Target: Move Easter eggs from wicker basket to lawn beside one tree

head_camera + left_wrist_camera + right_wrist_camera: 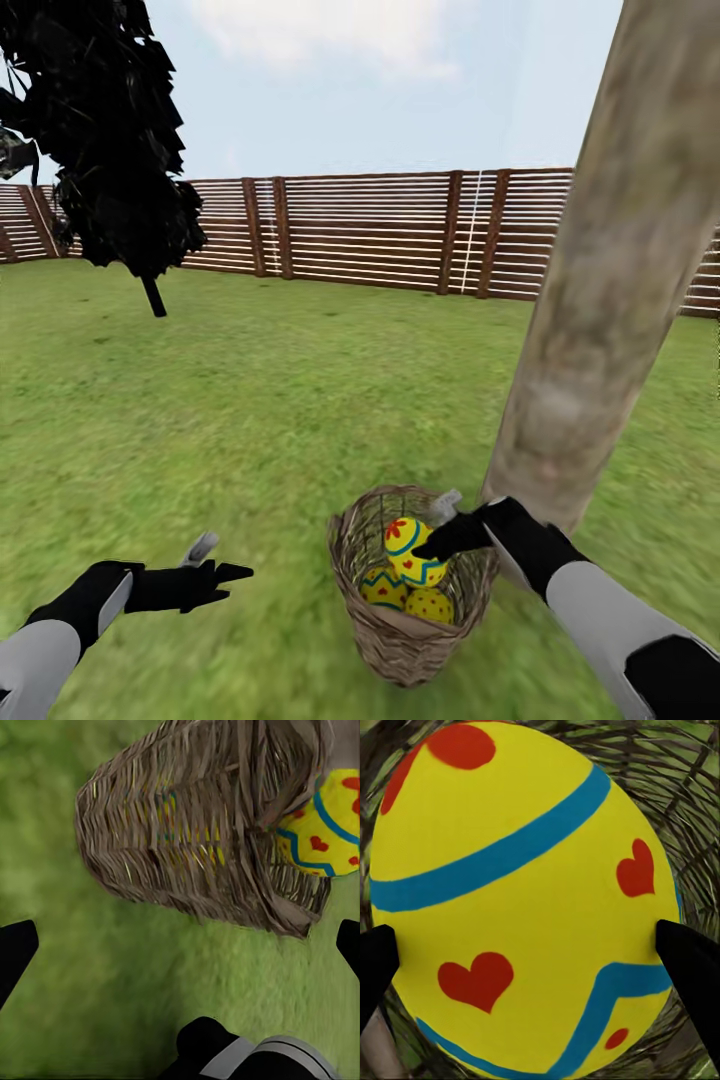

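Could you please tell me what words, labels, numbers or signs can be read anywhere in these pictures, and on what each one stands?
None: no readable text in any view.
The top Easter egg between the right claw fingers bears only a painted red flower, red hearts, dots and blue bands.
The wicker basket, tree trunk and wooden fence carry no writing either.

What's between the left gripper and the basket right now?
Only bare grass. In the head view the left gripper sits apart from the wicker basket, with nothing lying between them.
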